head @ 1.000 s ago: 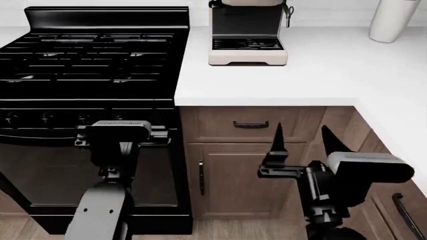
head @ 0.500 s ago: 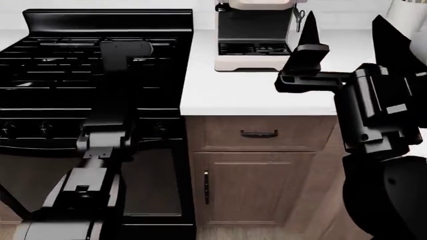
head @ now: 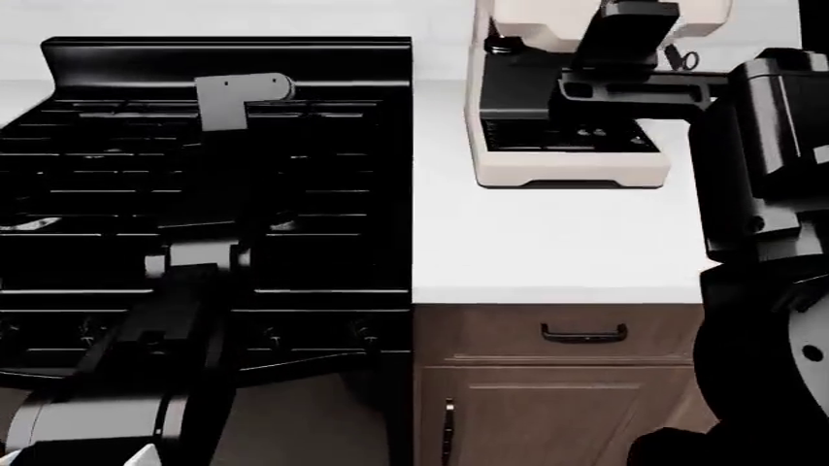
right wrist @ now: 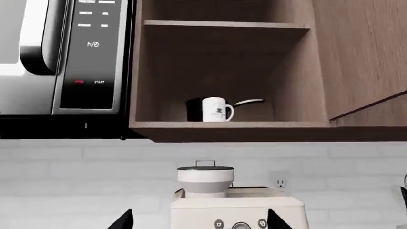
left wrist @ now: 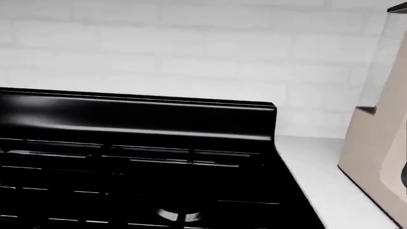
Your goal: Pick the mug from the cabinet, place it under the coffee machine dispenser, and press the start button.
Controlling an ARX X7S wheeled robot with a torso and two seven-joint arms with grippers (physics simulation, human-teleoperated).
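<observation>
The white mug (right wrist: 216, 109) with a dark logo stands upright on the lower shelf of the open wall cabinet (right wrist: 222, 125), seen in the right wrist view. My right gripper (right wrist: 200, 221) is open and empty, well below the mug, with its two dark fingertips (right wrist: 124, 220) wide apart either side of the cream coffee machine (right wrist: 235, 207). In the head view my right arm (head: 764, 146) is raised in front of the machine (head: 570, 165) and covers its dispenser; the black drip grille (head: 557, 136) shows. My left arm (head: 240, 97) reaches over the stove; its jaws are hidden.
A black gas stove (head: 208, 194) fills the left, with its backguard (left wrist: 140, 119) in the left wrist view. A microwave (right wrist: 64, 62) hangs left of the cabinet. A dark pan with a handle (right wrist: 249, 101) sits behind the mug. White counter (head: 557, 243) lies in front of the machine.
My right arm has risen further, from counter height to in front of the coffee machine's top. The head view has shifted, so the machine and counter sit lower and larger. The left arm stays over the stove.
</observation>
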